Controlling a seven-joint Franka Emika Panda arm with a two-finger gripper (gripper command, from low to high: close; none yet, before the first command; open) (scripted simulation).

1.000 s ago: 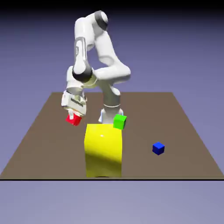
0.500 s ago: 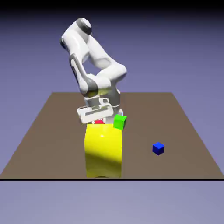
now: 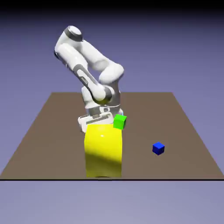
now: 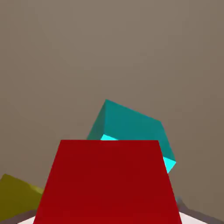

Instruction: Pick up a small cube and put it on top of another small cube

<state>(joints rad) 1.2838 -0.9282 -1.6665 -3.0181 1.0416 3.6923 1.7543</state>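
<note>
Your white two-finger gripper (image 4: 108, 218) is clamped on the small plain bright red cube (image 4: 107, 181), which fills the lower middle of the hand view between the fingertips. Past it in that view, you have a cyan cube (image 4: 133, 120), partly covered by the red one; whether the two touch, you cannot tell. In the exterior view, your hand (image 3: 96, 121) is low behind the big glossy yellow block (image 3: 103, 151), on the near side of the robot's base, and the red cube is hidden from you there. The small bright green cube (image 3: 120, 122) shows at the yellow block's upper right corner; its exact support is unclear. Your small dark blue cube (image 3: 158, 148) sits on the flat brown surface (image 3: 144, 164), to the exterior view's right, well apart from the yellow block.
</note>
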